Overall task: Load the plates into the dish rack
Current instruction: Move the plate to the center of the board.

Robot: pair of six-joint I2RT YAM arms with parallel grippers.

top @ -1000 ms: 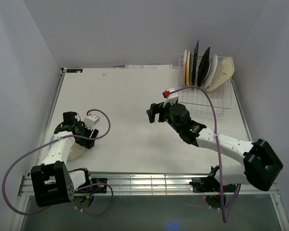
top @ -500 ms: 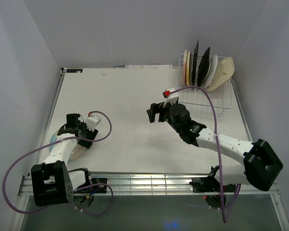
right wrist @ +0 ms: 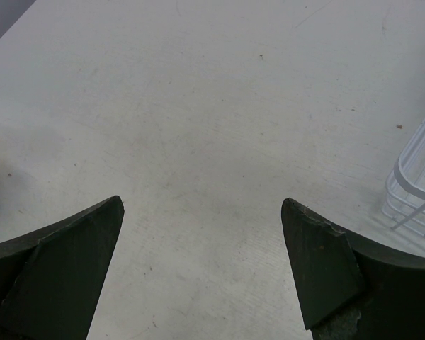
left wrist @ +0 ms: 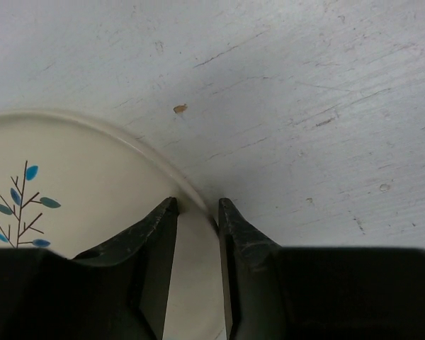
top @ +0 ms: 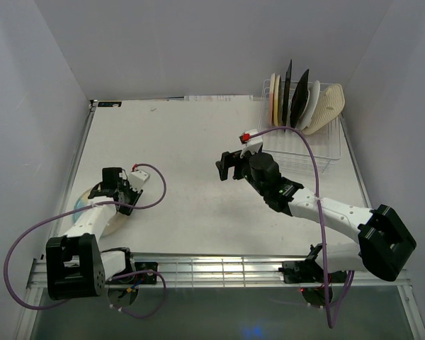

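Cream blue-sprigged plate (left wrist: 71, 163) lies flat beneath the left end effector (left wrist: 197, 205), pinched narrowly astride its rim; right end effector (right wrist: 202, 202) gapes empty, farther off.

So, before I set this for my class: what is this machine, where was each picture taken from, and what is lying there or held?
It is two robot arms bolted at the near edge of the table, each ending in a two-finger pincer. The top view looks down from behind them; the other two come from a camera on each wrist. A white wire dish rack at the far right holds several plates on edge. One cream plate with blue leaves lies flat near the left arm. The left pincer has its fingers close together astride that plate's rim; whether it grips yet cannot be told. The right pincer is wide open over bare table, holding nothing.
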